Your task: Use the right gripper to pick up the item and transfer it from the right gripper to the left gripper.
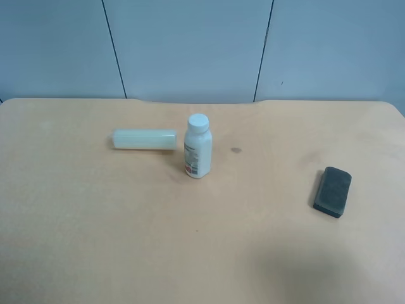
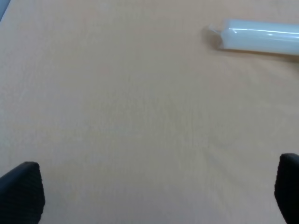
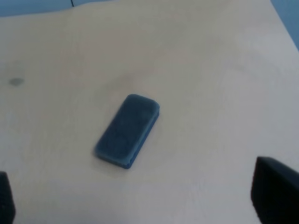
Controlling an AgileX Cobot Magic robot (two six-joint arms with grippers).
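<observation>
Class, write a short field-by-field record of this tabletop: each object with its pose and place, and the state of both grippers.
surface: pale wooden table
item: small dark grey rounded rectangular block, lying flat, alone toward the exterior high view's right
bottle: white capped plastic bottle, upright, near the middle
cylinder: pale cream cylinder, on its side, one end by the bottle; contact unclear
right gripper: open, empty, block untouched in its wrist view
left gripper: open, empty, not touching the cylinder
</observation>
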